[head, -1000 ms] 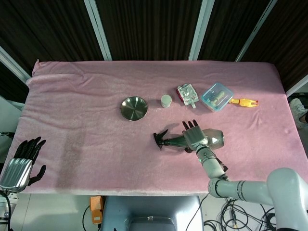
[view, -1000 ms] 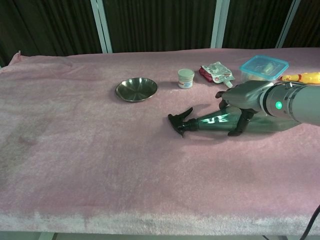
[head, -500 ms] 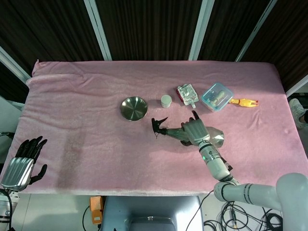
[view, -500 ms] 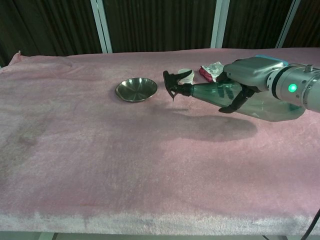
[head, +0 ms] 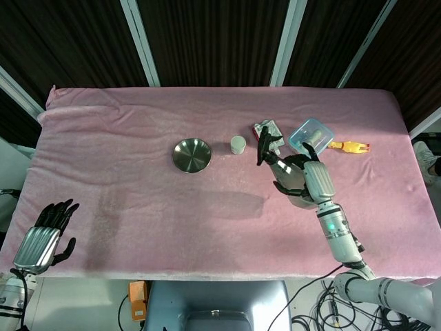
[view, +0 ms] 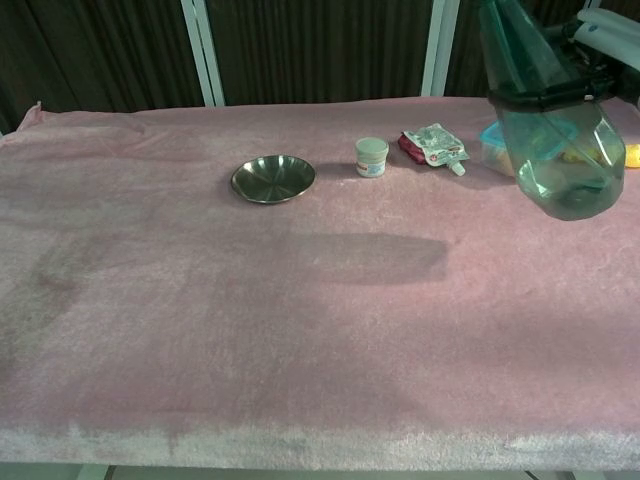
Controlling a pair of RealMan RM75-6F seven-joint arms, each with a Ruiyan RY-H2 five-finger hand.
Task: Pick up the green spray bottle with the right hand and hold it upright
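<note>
Green spray bottle [view: 555, 130] is hanging near upright in the right hand [head: 307, 181], fingers clamped round it, above the surface [view: 300, 320].

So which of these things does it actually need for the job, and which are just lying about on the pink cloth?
Needed for the job:
- green spray bottle, lifted clear of the table
- right hand, gripping the bottle

Just lying about:
- metal bowl
- small white jar
- foil pouch
- blue-lidded box
- yellow toy
- left hand, holding nothing, over the table's front left corner
</note>
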